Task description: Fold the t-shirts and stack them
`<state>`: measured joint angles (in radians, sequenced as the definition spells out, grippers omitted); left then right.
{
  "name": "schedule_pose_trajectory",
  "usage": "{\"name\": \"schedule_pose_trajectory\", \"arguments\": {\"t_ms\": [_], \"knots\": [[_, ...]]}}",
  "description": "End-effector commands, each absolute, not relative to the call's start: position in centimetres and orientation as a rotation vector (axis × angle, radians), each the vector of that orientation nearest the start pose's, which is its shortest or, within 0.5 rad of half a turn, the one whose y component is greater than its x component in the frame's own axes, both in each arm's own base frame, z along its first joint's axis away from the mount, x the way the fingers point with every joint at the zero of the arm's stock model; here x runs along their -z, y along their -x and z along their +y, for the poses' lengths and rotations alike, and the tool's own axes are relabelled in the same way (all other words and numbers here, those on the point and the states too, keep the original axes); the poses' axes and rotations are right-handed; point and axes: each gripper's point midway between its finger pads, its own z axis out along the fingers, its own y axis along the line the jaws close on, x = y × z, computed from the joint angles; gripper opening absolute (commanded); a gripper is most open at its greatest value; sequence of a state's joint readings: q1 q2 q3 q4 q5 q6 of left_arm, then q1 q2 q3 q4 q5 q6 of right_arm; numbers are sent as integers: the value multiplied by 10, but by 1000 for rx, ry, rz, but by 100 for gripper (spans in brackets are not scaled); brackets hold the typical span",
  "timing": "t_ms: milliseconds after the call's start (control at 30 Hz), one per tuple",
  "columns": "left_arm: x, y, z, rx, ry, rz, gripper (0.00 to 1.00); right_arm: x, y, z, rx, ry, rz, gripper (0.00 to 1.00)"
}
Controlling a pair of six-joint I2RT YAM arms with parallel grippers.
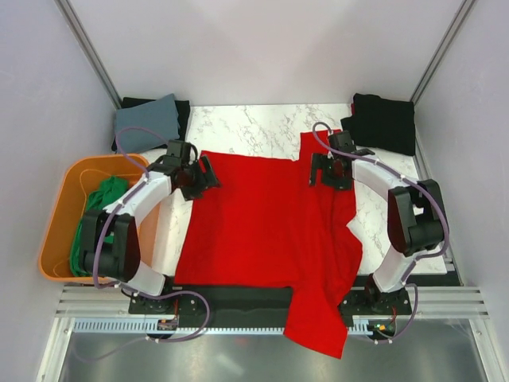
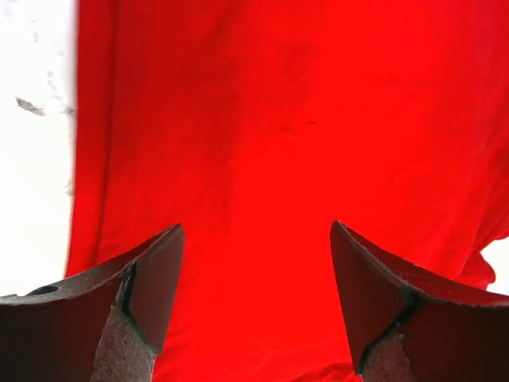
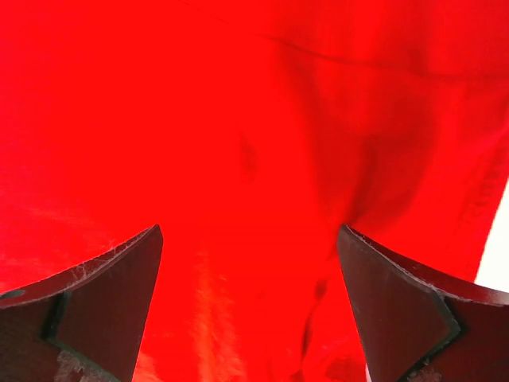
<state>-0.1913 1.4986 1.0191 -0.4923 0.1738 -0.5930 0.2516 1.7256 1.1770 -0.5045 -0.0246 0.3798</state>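
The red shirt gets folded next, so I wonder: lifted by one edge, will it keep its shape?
Probably floppy: the red shirt lies creased, and one part drapes limply over the table edge. It looks thin, so it is likely light, and a push might bunch it rather than slide it.

we see a robotics lab test cell, plain white panel walls (image 1: 262, 48), aluminium frame posts (image 1: 87, 48), marble-print tabletop (image 1: 254, 127), left arm (image 1: 147, 195) and right arm (image 1: 378, 177) bolted to a slotted metal rail (image 1: 87, 302), purple cabling (image 1: 97, 255) looped alongside
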Motion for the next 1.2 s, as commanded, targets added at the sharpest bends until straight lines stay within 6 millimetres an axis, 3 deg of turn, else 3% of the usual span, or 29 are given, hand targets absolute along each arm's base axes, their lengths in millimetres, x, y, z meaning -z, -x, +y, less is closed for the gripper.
{"name": "schedule_pose_trajectory", "arguments": {"t_ms": [0,233,333,500,567,633,700,733,800,833,933,967,1067,1100,1167], "knots": [[-87,-350,-129,570,386,2533,80,-70,-381,101,-242,-255,2625,98],[-49,-349,-120,510,419,2590,80,-22,-350,59,-255,-388,2692,98],[-31,-349,-110,469,471,2620,80,-21,-357,51,-329,-323,2667,98],[-10,-343,-76,319,622,2642,78,-11,-363,16,-91,-341,2693,98],[-10,-341,-70,290,643,2638,78,-13,-368,-7,96,-341,2682,98],[-11,-340,-68,281,650,2635,78,-27,-381,-15,169,-327,2654,98],[-16,-338,-71,305,660,2634,77,-44,-389,-3,139,-269,2633,98],[-24,-337,-72,324,658,2616,77,-63,-397,6,107,-242,2590,98],[-36,-333,-75,357,675,2590,77,-83,-401,35,30,-176,2557,98],[-55,-336,-76,384,665,2534,77,-95,-405,47,-15,-156,2535,98],[-84,-344,-79,406,612,2458,77,-121,-406,87,-231,-156,2487,98],[-102,-356,-83,415,572,2417,77,-125,-408,94,-272,-170,2470,98],[-117,-377,-85,403,516,2397,77,-122,-415,107,-334,-203,2469,98],[-118,-383,-86,401,507,2400,77,-123,-421,108,-315,-199,2461,98],[-114,-399,-92,424,492,2418,77,-107,-429,108,-252,-189,2489,98]]}}
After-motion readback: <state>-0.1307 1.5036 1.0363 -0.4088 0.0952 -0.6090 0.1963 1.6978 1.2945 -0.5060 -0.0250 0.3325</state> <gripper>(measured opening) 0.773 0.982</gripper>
